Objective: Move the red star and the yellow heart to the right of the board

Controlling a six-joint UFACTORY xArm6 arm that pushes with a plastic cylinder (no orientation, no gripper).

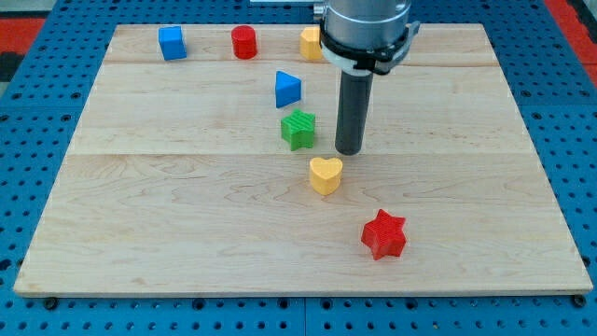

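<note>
The red star (383,234) lies on the wooden board (187,224) right of centre, near the view's bottom. The yellow heart (326,175) sits near the board's middle, up and left of the star. My tip (349,150) rests on the board just above and to the right of the heart, a small gap apart, with the green star (298,129) to its left.
A blue triangle (287,89) lies above the green star. Along the view's top edge stand a blue cube (172,43), a red cylinder (244,42) and a yellow block (311,43) partly hidden by the arm.
</note>
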